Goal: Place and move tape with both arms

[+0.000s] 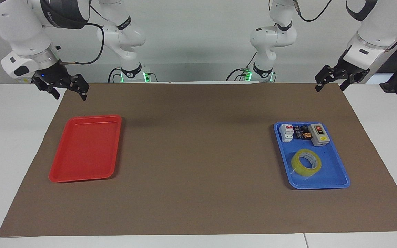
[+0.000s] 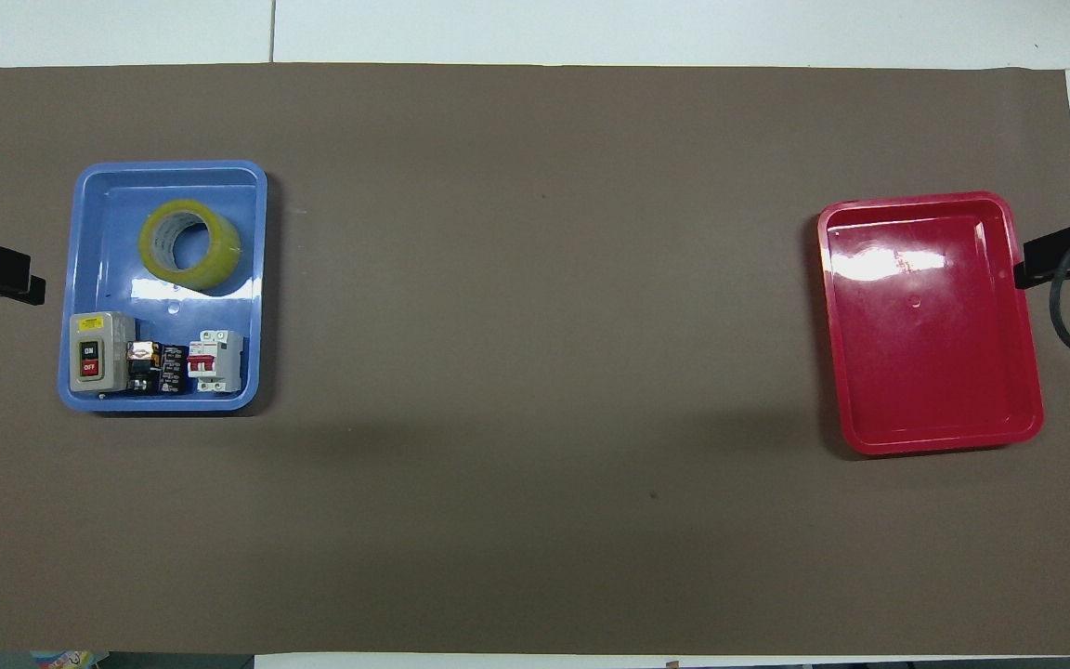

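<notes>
Two trays: blue tray (image 1: 336, 179) w/ tape (image 1: 306, 162); red tray (image 1: 81, 172) bare; both grippers spread apart.

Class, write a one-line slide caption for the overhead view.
Yellow tape lies in blue tray with switch boxes; red tray empty.

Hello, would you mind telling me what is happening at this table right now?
Nothing is being handled yet. The tape lies in the blue tray at the left arm's end of the table, with three electrical parts nearer the robots in the same tray. The red tray sits at the right arm's end. The left end effector and right end effector both wait raised and open, holding nothing.
</notes>
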